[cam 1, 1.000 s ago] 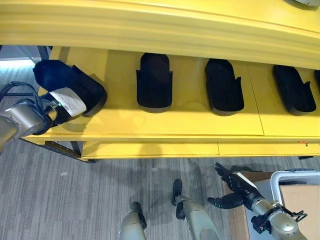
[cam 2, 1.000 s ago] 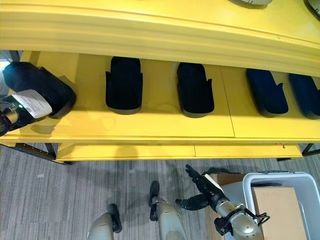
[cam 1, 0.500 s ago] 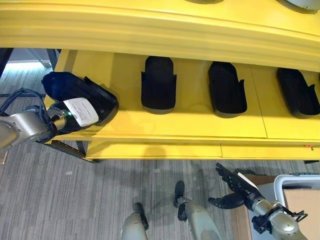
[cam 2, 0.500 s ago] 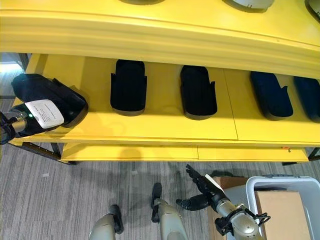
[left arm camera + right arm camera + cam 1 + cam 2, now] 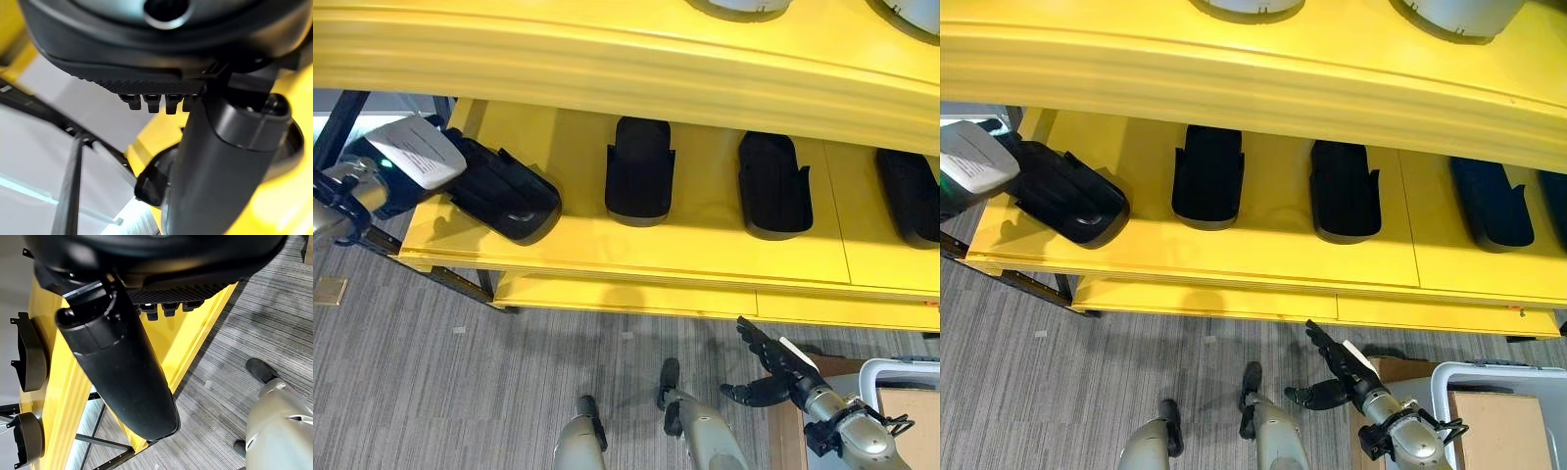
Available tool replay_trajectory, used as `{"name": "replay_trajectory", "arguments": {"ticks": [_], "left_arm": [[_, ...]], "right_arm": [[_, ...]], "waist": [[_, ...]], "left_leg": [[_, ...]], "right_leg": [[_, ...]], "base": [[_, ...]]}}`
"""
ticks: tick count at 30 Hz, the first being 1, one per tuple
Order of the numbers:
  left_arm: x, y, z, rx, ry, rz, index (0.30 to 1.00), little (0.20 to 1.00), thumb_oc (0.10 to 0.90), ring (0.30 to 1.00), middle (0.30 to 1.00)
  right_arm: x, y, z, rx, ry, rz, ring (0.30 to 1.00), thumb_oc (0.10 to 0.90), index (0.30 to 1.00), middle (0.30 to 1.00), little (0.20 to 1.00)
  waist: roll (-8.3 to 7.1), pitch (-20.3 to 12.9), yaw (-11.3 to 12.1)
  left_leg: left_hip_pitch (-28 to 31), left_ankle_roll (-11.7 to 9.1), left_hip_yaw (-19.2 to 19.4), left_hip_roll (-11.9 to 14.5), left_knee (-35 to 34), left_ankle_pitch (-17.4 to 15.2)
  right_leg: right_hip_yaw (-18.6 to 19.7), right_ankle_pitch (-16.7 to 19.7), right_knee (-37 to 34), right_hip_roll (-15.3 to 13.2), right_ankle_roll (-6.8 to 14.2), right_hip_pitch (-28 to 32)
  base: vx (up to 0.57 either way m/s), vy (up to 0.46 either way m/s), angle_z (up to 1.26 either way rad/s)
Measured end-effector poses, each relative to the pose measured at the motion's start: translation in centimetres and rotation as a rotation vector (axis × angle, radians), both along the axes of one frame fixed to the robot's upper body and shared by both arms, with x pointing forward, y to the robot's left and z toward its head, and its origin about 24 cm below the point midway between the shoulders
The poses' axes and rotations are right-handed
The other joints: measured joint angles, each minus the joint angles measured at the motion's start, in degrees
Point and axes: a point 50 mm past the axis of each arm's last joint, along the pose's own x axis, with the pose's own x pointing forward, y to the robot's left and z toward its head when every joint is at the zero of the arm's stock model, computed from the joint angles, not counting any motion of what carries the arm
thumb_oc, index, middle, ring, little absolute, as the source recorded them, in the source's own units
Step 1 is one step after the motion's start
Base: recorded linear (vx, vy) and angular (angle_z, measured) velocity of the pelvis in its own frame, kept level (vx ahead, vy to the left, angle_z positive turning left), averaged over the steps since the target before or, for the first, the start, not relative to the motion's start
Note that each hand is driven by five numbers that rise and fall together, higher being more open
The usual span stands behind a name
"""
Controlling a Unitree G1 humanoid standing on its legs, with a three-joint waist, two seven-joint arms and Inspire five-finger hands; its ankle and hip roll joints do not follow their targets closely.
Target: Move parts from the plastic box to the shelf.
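Left eye view: the left robot hand (image 5: 352, 191) sits at the shelf's far left end, against the near end of a black part (image 5: 499, 191). A white label (image 5: 416, 152) covers that spot, so I cannot tell whether its fingers are curled round the part or merely resting on it. The part lies aslant on the yellow shelf (image 5: 636, 259), its body angled toward the front edge. That looks like a piece being set down or nudged into line, not yet squared up with its neighbours.

It is a dark, glossy, elongated moulded shell with a rounded end. Three similar black parts (image 5: 641, 178) sit straight, spaced in a row to its right.

The right robot hand (image 5: 773, 372) hangs low over the grey carpet, fingers spread and empty, just beside the plastic box (image 5: 1489, 377), probably placed for the next pick.
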Motion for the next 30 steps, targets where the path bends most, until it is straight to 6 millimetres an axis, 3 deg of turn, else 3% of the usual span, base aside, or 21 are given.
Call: {"name": "replay_trajectory", "arguments": {"ticks": [5,8,11,13,16,20,22,23,26,28,29,30], "left_arm": [[-0.8,-0.8,0.6,-0.241,-0.058,-0.057,1.000,1.000,0.900,1.000,1.000],[-2.0,-1.9,0.3,-0.486,-0.061,-0.118,1.000,1.000,0.900,1.000,1.000],[-2.6,-3.0,-0.7,-0.737,-0.059,-0.203,1.000,1.000,0.900,1.000,1.000],[-2.8,-3.2,-2.3,-0.980,-0.077,-0.246,1.000,1.000,0.900,1.000,1.000],[-2.7,-3.0,-3.7,-1.186,-0.061,-0.234,1.000,1.000,0.900,1.000,1.000],[-2.3,-3.5,-7.5,-1.581,-0.058,-0.237,1.000,1.000,0.900,1.000,1.000],[-2.1,-3.8,-9.2,-1.680,-0.041,-0.209,1.000,1.000,0.900,1.000,1.000],[-1.6,-5.1,-12.1,-1.960,-0.077,-0.208,1.000,1.000,0.900,1.000,1.000],[-1.5,-6.9,-15.5,-2.182,-0.047,-0.141,1.000,1.000,0.900,1.000,1.000],[-1.3,-7.8,-16.8,-2.261,-0.041,-0.104,1.000,1.000,0.900,1.000,1.000],[-1.1,-9.5,-18.1,-2.458,-0.098,-0.085,1.000,1.000,0.900,1.000,1.000],[-1.0,-9.9,-18.3,-2.488,-0.114,-0.083,1.000,1.000,0.900,1.000,1.000]], "right_arm": [[0.0,0.0,0.0,0.011,-0.010,-0.020,1.000,0.900,1.000,1.000,1.000],[0.0,-0.2,-0.1,0.028,-0.020,-0.053,1.000,0.900,1.000,1.000,1.000],[-0.1,-0.4,-0.1,0.025,-0.020,-0.065,1.000,0.900,1.000,1.000,1.000],[-0.2,-0.7,0.0,0.021,-0.022,-0.078,1.000,0.900,1.000,1.000,1.000],[-0.1,-0.7,0.1,0.019,-0.026,-0.084,1.000,0.900,1.000,1.000,1.000],[-0.3,-0.9,0.0,0.014,-0.022,-0.105,1.000,0.900,1.000,1.000,1.000],[-0.5,-1.1,-0.2,0.010,-0.014,-0.119,1.000,0.900,1.000,1.000,1.000],[-0.6,-1.1,-0.2,0.008,-0.008,-0.131,1.000,0.900,1.000,1.000,1.000],[-0.4,-1.0,-0.2,0.009,-0.017,-0.145,1.000,0.900,1.000,1.000,1.000],[-0.4,-1.0,-0.2,0.008,-0.020,-0.153,1.000,0.900,1.000,1.000,1.000],[-0.3,-0.9,-0.2,0.005,-0.021,-0.162,1.000,0.900,1.000,1.000,1.000],[-0.2,-0.9,-0.2,0.005,-0.023,-0.161,1.000,0.900,1.000,1.000,1.000]], "waist": [[0.00,0.00,0.58],[0.12,0.10,0.97],[0.62,0.37,1.42],[1.52,0.61,1.04],[1.76,0.60,0.77],[1.95,0.66,0.10],[1.77,0.70,-0.59],[1.89,0.73,-0.85],[1.38,0.96,-1.32],[1.16,1.08,-2.03],[1.13,1.10,-2.03],[1.08,1.15,-1.98]], "left_leg": [[0.20,-0.04,-0.15,-0.11,-0.45,0.29],[0.93,-0.05,-0.10,-0.27,-1.18,0.52],[1.80,-0.05,-0.26,-0.26,-1.56,0.55],[2.42,0.04,-0.36,-0.39,-1.96,0.49],[2.79,0.23,-0.42,-0.40,-2.29,0.41],[2.94,-0.12,-0.41,-0.43,-2.27,0.62],[2.98,-0.14,-0.35,-0.45,-2.26,0.62],[3.03,-0.09,-0.23,-0.55,-2.25,0.60],[3.28,-0.09,-0.04,-0.59,-2.20,0.64],[3.42,-0.09,0.07,-0.61,-2.23,0.63],[3.62,0.00,0.40,-0.68,-2.31,0.58],[3.62,0.03,0.43,-0.68,-2.33,0.57]], "right_leg": [[0.00,-0.10,0.09,-0.06,-0.03,0.06],[0.06,-0.67,0.79,-0.29,0.09,0.21],[0.02,-1.51,1.81,-0.38,0.19,0.50],[-0.01,-2.02,2.16,-0.55,0.34,1.24],[0.00,-2.54,2.38,-0.53,0.77,1.39],[0.00,-2.67,2.80,-0.64,0.60,1.42],[0.01,-2.69,2.85,-0.63,0.60,1.32],[0.08,-2.76,2.93,-0.76,0.63,1.27],[0.26,-2.76,2.98,-0.78,0.63,1.05],[0.33,-2.77,2.99,-0.75,0.64,1.02],[0.66,-2.86,2.98,-0.78,0.77,0.99],[0.71,-3.03,2.96,-0.79,1.01,0.99]], "base": [[0.00,-0.015,0.02],[0.00,0.000,0.00],[0.00,-0.012,0.02],[0.00,-0.016,0.02],[-0.01,-0.015,0.02],[-0.01,-0.008,0.00],[-0.02,-0.011,-0.01],[-0.03,-0.015,-0.01],[-0.01,-0.007,-0.03],[-0.02,-0.014,-0.05],[-0.01,-0.010,-0.06],[-0.01,-0.016,-0.07]]}}
